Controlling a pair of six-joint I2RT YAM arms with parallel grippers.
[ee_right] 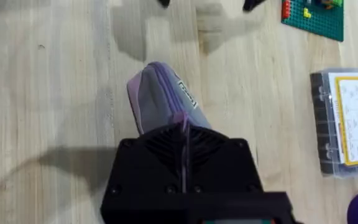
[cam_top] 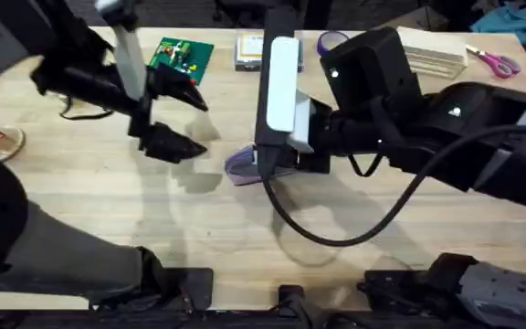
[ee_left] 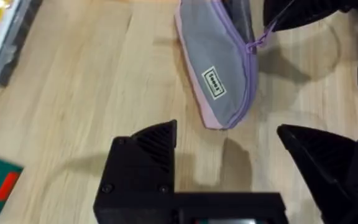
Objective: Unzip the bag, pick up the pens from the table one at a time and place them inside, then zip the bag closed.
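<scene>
Dark floor beyond the far edge, blue cloth (upper right corner)

Lighting's pretty even and bright, coming from above, so the table gets soft grey shadows under both arms, no harsh glare. The overhead view has the left arm looming big, dark and smeared. In both wrist views the black fingers up close are soft while the bag farther off looks reasonably crisp.
</scene>
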